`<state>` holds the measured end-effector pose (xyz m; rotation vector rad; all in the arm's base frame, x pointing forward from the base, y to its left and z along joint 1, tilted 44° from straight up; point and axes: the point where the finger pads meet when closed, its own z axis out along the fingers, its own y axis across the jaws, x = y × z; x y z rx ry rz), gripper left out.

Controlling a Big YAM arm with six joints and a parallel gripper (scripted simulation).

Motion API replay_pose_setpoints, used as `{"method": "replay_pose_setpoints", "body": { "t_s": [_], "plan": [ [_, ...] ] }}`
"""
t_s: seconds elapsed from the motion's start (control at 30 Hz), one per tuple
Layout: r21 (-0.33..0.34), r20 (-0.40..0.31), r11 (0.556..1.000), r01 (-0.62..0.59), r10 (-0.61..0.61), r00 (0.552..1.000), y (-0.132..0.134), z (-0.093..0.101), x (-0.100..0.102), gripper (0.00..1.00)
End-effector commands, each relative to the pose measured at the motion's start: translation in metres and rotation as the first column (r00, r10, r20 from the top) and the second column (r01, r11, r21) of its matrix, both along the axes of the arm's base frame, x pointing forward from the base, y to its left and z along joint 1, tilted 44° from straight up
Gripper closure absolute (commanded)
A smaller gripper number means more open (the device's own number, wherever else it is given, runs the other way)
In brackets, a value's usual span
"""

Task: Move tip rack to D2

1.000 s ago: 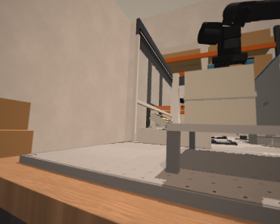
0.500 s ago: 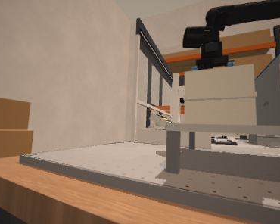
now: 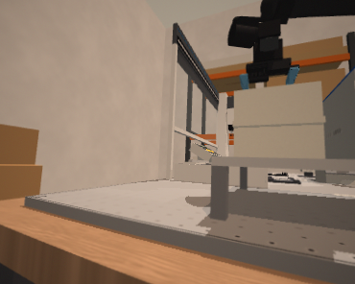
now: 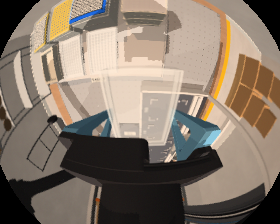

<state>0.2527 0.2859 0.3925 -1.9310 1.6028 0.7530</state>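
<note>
Nearest is the wooden tabletop [image 3: 60, 240], then the grey deck [image 3: 147, 201]. Farther back, my hand [image 3: 269, 79] is clamped from above on a pale cover [image 3: 278, 103] already lifted off and held in the air. I judge this the uncovering step; next, carry the cover on sideways to put it aside.

Translucent pale cover [image 4: 140, 106], level, gripped in the end effector [image 3: 269, 79], above the beige covered rack [image 3: 277, 139] on the shelf [image 3: 286, 163]
</note>
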Motion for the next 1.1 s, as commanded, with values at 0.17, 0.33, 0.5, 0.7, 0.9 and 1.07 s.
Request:
{"method": "replay_pose_setpoints", "body": {
  "t_s": [0.17,0.33,0.5,0.7,0.9,1.07],
  "plan": [
    [0.018,0.003,1.0,0.018,-0.018,1.0,0.028,0.036,0.0,1.0],
    [0.01,-0.01,1.0,0.018,-0.018,1.0,0.043,0.052,-0.006,1.0],
    [0.012,-0.011,1.0,0.018,-0.018,1.0,0.061,0.07,-0.009,1.0],
    [0.014,-0.011,1.0,0.018,-0.018,1.0,0.074,0.084,-0.012,1.0],
    [-0.005,-0.032,0.999,0.036,-0.036,0.999,0.068,0.068,-0.007,1.0],
    [0.02,-0.001,1.0,0.023,-0.023,1.0,0.067,0.081,-0.011,1.0]
  ]
}}
